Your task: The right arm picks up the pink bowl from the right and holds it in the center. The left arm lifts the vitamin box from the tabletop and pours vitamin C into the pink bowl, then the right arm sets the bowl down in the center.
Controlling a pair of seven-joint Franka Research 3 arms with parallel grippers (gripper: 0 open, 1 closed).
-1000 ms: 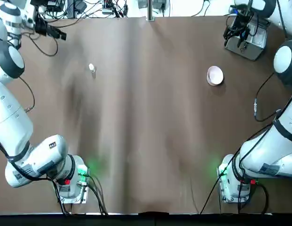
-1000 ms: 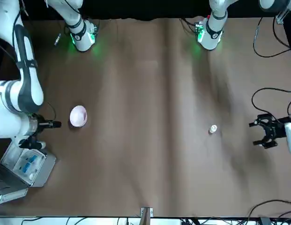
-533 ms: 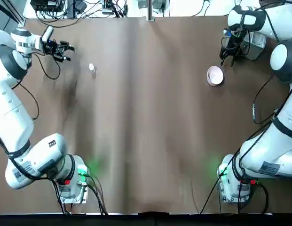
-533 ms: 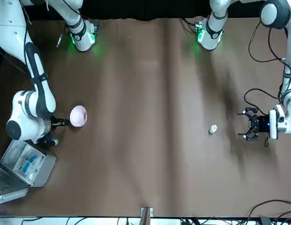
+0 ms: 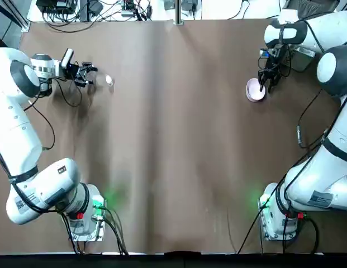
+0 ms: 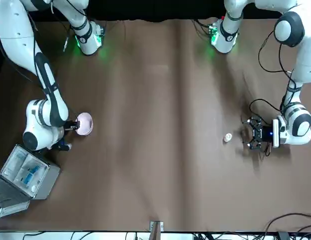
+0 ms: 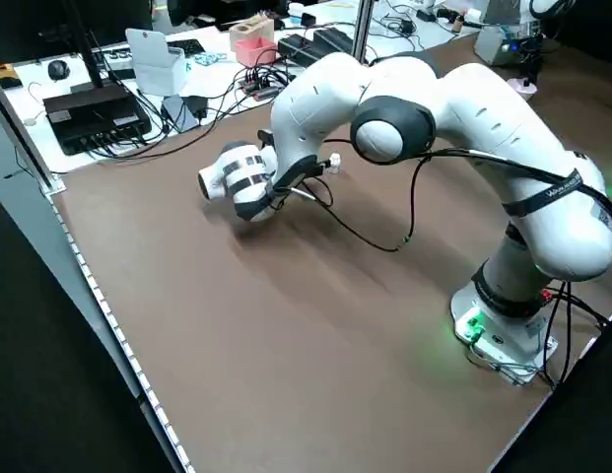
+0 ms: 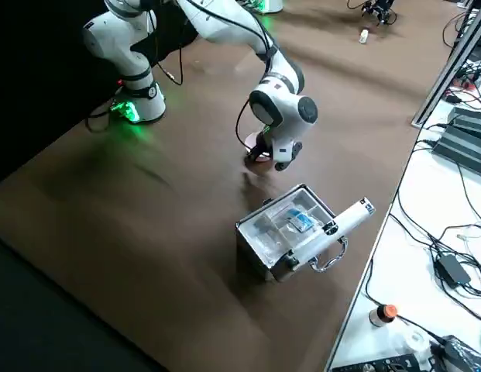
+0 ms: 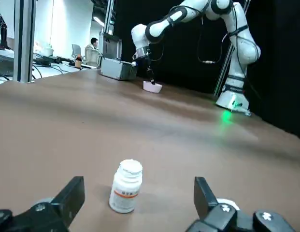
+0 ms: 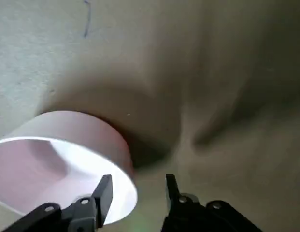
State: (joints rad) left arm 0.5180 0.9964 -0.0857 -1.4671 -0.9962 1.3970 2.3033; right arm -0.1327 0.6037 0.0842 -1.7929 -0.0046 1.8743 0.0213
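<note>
Straddling the small pale pink bowl's (image 5: 253,89) rim, right pincer (image 5: 268,80) open, left pincer (image 5: 86,74) open beside tiny whitish vitamin box (image 5: 109,80); nothing lifted off the brown desk (image 5: 173,139) yet.

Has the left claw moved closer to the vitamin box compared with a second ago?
Yes. In the top view the left claw has come in from the table's far left corner toward the vitamin box, which stayed put. It is open, just short of the box.
</note>
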